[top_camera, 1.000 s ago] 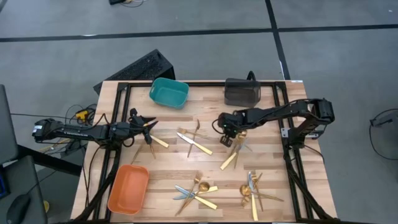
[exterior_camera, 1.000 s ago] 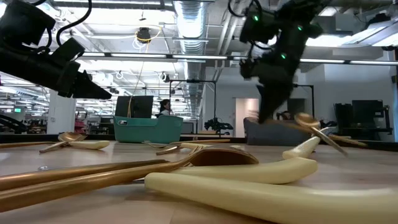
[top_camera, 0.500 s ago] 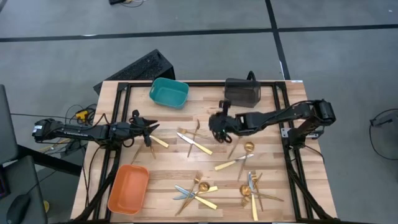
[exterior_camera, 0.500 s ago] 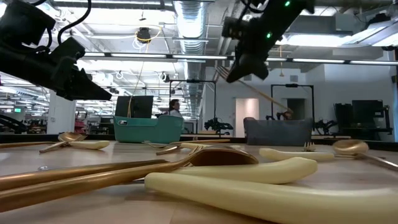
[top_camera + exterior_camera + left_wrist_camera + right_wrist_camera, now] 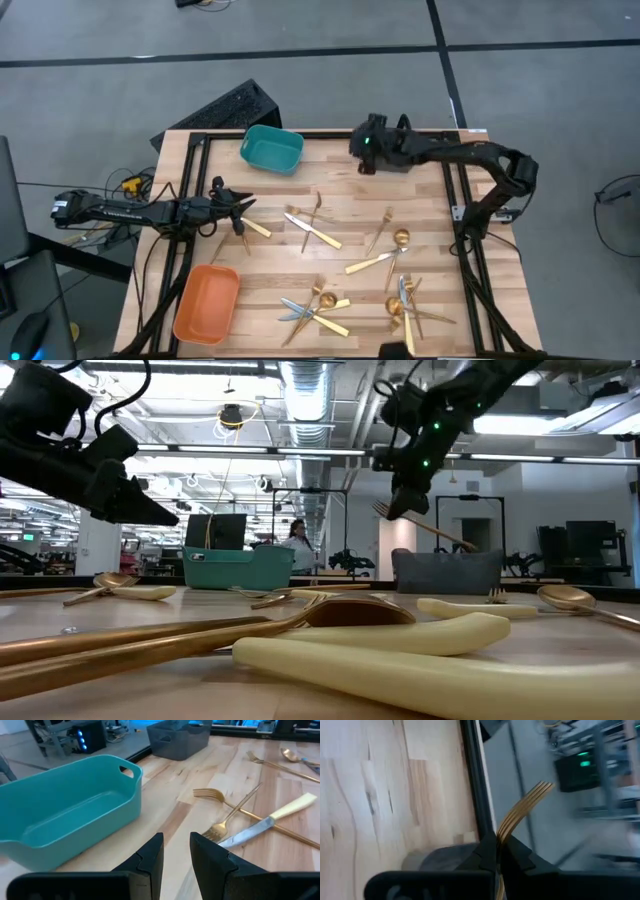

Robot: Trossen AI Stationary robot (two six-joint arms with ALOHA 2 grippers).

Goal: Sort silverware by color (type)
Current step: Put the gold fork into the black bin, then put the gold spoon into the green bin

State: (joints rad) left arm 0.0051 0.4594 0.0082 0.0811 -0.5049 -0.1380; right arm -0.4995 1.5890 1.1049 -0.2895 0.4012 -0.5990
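Observation:
My right gripper hangs over the dark grey bin at the table's far edge, shut on a gold fork. The fork's tines stick out past the fingertips. My left gripper hovers open at the table's left, nothing between its fingers. Below it a knife lies flat. More silverware lies flat on the wood: a knife and forks at the middle, a spoon, and heaps near the front. My right gripper pinches the fork's neck just behind the tines between its two fingers, coming from above at a slant. The fork is lifted clear and tilted: tines up, handle sloping down over the grey bin.
A teal bin stands at the far edge left of the grey one. An orange bin sits at the near left corner. Black frame rails run along both sides of the table. Bare wood shows between the silverware heaps.
My right gripper has risen from the pile at the table's middle right with the gold fork, swung toward the far edge and rolled, ending over the dark grey bin. The knife and spoon left in that pile have shifted but still lie crossed.

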